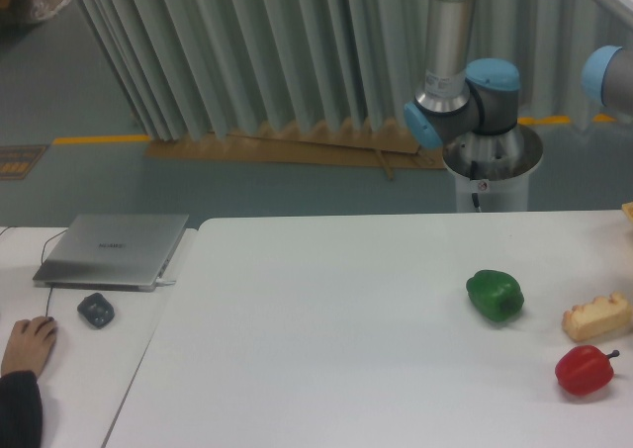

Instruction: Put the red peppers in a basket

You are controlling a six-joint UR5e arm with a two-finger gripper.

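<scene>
A glossy red pepper (585, 370) with a thin dark stem lies on the white table (326, 349) near the front right corner. No basket shows in this view. The arm's base and lower joints (465, 102) stand behind the table at the back right, and the arm runs out of the top of the frame. The gripper itself is out of view.
A green bell pepper (496, 295) lies left of and behind the red one. A tan bread-like block (597, 317) sits just behind the red pepper at the right edge. On a separate table to the left are a closed laptop (114, 250), a dark mouse-like object (96, 311) and a person's hand (28, 344).
</scene>
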